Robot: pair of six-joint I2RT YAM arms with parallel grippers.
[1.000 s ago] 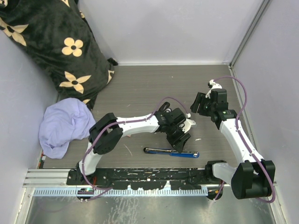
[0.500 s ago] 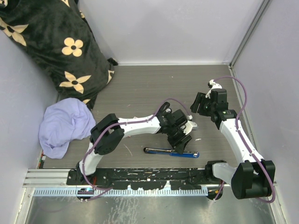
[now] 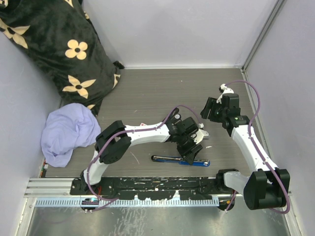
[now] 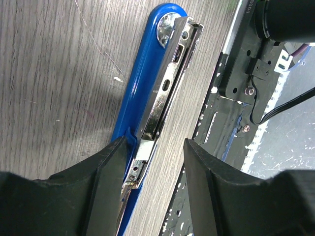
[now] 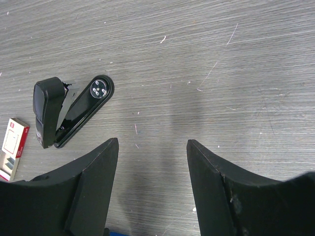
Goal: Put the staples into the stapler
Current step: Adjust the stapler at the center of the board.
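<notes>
the left gripper (image 4: 153, 150) hangs over the blue stapler (image 4: 140, 78), which lies opened flat on the table (image 4: 49, 73), its metal magazine showing between the spread, empty fingers. the right gripper (image 5: 152, 152) is spread wide too, with nothing in it. the staples box (image 5: 14, 140) lies flat at the far left edge of the right wrist view, just beside the black stapler (image 5: 64, 115), outside the finger on that side and untouched.
</notes>
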